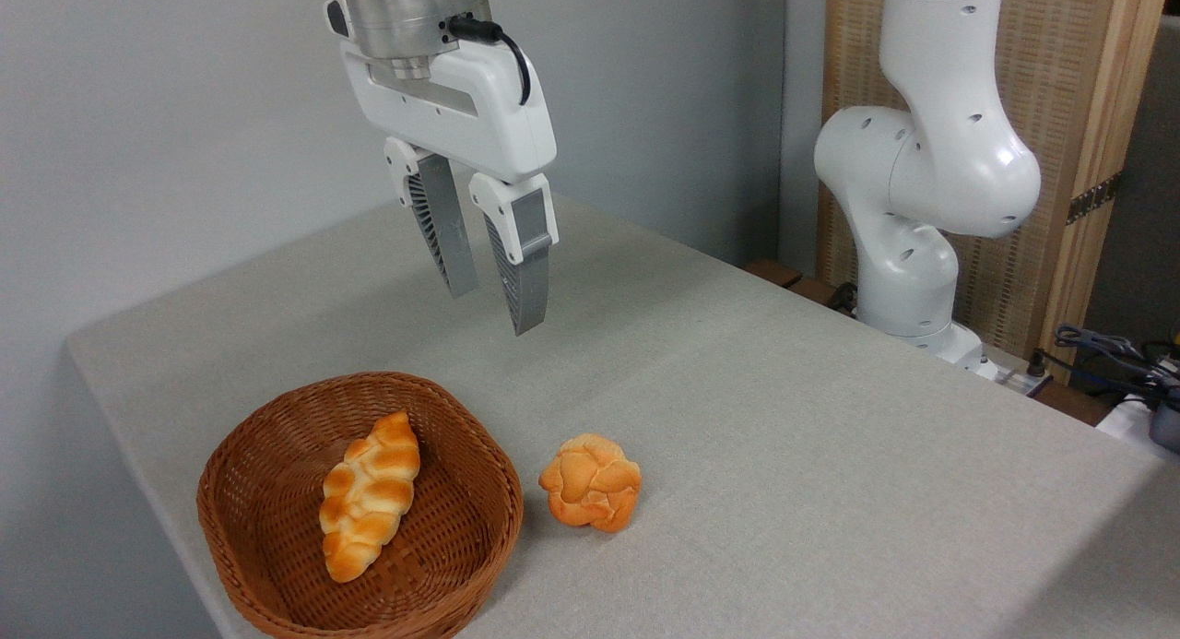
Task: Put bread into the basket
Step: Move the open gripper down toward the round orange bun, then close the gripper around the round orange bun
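The basket (277, 491) loses its near rim to the bottom picture edge. The arm (922, 159) is cut off at the top edge above the gripper (496, 307). Cables (1115, 353) beyond the table's (784, 436) right corner are indistinct.
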Controlling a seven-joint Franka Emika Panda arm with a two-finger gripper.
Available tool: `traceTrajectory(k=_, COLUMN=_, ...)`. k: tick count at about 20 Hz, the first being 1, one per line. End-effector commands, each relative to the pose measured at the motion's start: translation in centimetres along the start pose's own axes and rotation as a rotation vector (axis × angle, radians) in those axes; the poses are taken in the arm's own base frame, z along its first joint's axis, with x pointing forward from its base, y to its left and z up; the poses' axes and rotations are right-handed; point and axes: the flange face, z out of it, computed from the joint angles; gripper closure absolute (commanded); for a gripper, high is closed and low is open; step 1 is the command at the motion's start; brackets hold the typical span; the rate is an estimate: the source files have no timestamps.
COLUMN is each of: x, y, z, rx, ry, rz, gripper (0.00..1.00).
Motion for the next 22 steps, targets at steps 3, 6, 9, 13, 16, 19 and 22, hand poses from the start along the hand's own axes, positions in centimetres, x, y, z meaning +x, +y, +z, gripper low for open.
traceTrajectory(k=3, x=-0.8, y=-2.1, z=3.6, rx=0.032, ry=0.025, rz=0.123, gripper=0.00)
traceTrajectory(k=6, x=-1.2, y=-2.6, z=5.9, rx=0.061, ry=-0.018, rz=0.188, gripper=0.00)
traceTrajectory(k=9, x=-1.9, y=-2.7, z=8.5, rx=0.066, ry=-0.105, rz=0.299, gripper=0.00)
traceTrajectory(k=13, x=-2.7, y=-3.0, z=13.0, rx=0.066, ry=-0.135, rz=0.355, gripper=0.00)
traceTrajectory(k=16, x=-2.9, y=-2.5, z=15.1, rx=0.052, ry=-0.144, rz=0.365, gripper=0.00)
traceTrajectory(k=19, x=-3.4, y=-1.7, z=17.5, rx=0.009, ry=-0.171, rz=0.377, gripper=0.00)
traceTrajectory(k=22, x=-3.2, y=-1.1, z=18.0, rx=0.000, ry=-0.177, rz=0.390, gripper=0.00)
